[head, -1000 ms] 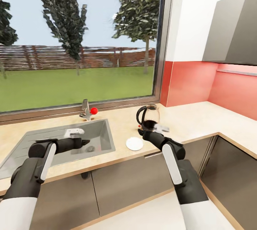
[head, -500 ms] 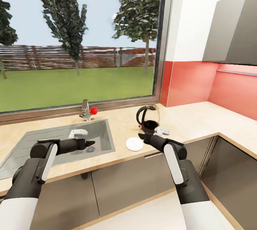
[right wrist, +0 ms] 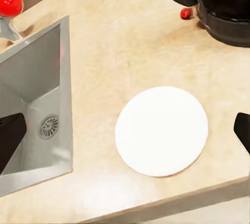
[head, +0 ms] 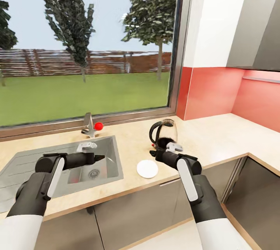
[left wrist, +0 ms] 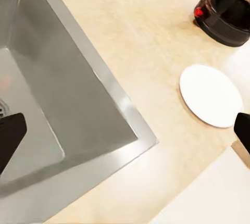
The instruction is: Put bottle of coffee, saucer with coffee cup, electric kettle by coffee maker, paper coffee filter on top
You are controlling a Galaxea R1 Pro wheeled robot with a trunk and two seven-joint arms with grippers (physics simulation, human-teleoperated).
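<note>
The rounded clear glass electric kettle (head: 162,136) with black handle stands on the light beige wood-look tabletop (head: 217,141), and the small round white saucer (head: 147,169) lies near it, apart from it; both hands are spread and carry nothing: the left hand (head: 100,158) hovers over the steel sink (head: 111,162), the right hand (head: 154,153) just beside the kettle base; by my judgement nearly all of the station is not yet arranged.

A rounded glass electric kettle (head: 163,137) with a dark base, black handle and small red switch is seen standing upright on the beige countertop (head: 217,141), right of the sink. A plain white saucer (head: 147,169) is laid flat nearer the counter's front edge, close by but not touching.
</note>
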